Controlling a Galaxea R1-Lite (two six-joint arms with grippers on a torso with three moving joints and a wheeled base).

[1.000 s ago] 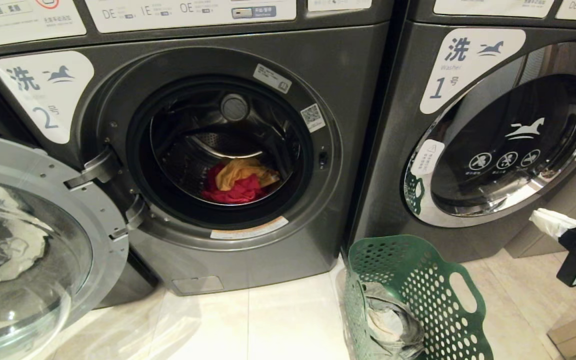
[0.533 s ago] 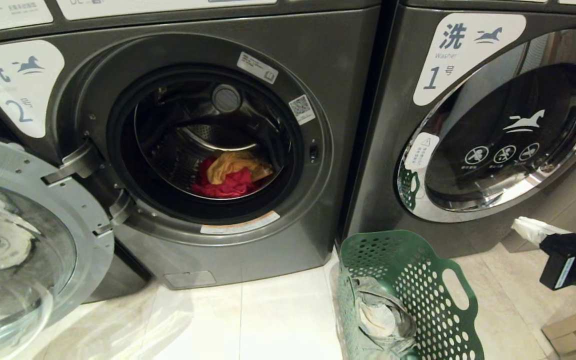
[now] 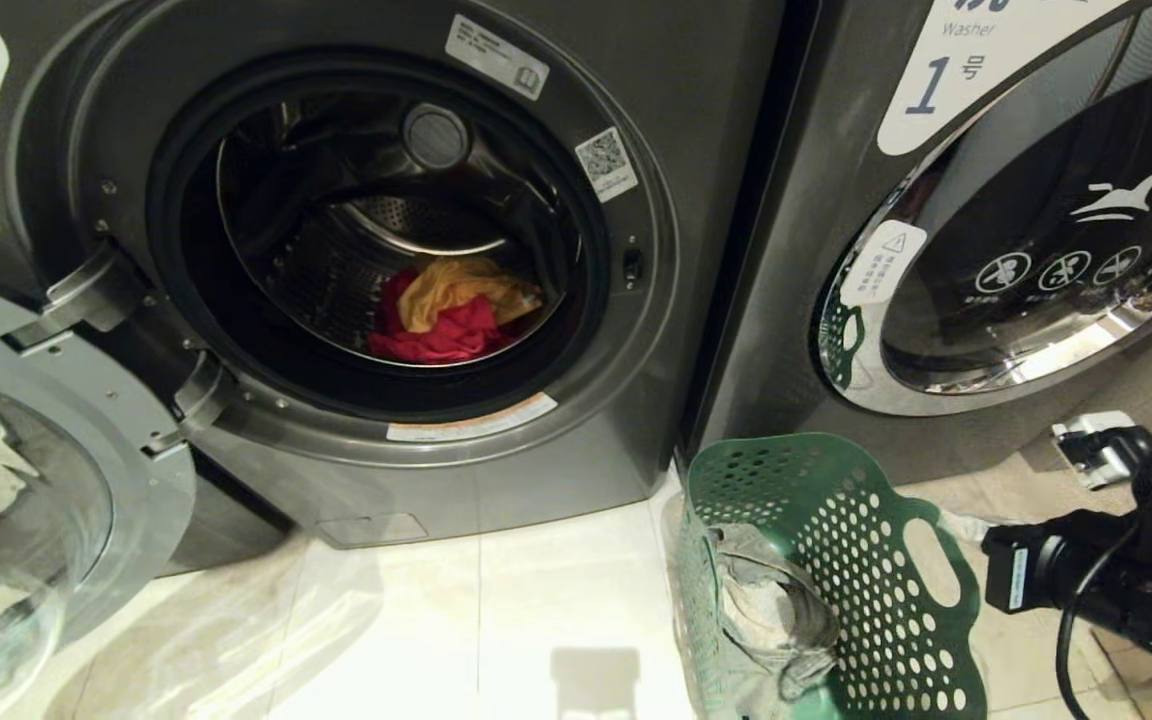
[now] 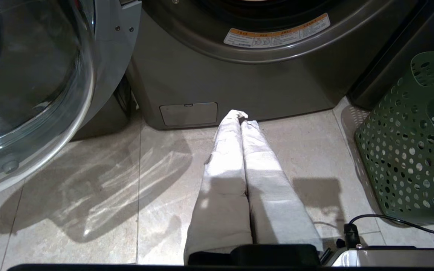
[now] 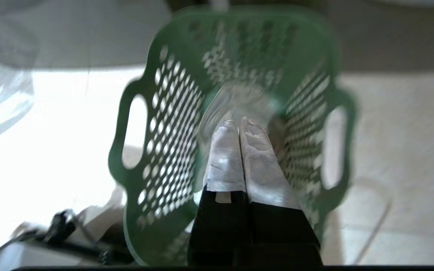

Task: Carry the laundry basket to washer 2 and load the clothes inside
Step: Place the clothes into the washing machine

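Washer (image 3: 696, 300) door open, yellow and red garments (image 3: 451, 310) loaded; basket (image 3: 836, 560) stands beside it, jeans (image 3: 771, 620) remaining. Right end effector (image 5: 239, 124), fingers together, aims into the basket, presumably for the jeans; left end effector (image 4: 239, 116) hangs closed, idle.

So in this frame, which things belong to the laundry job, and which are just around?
Job:
washer 2, door open
yellow garment and red garment in its drum
basket on the floor
jeans in the basket
right gripper, shut, over the basket

Around:
washer 1, door shut
left gripper, shut, parked low
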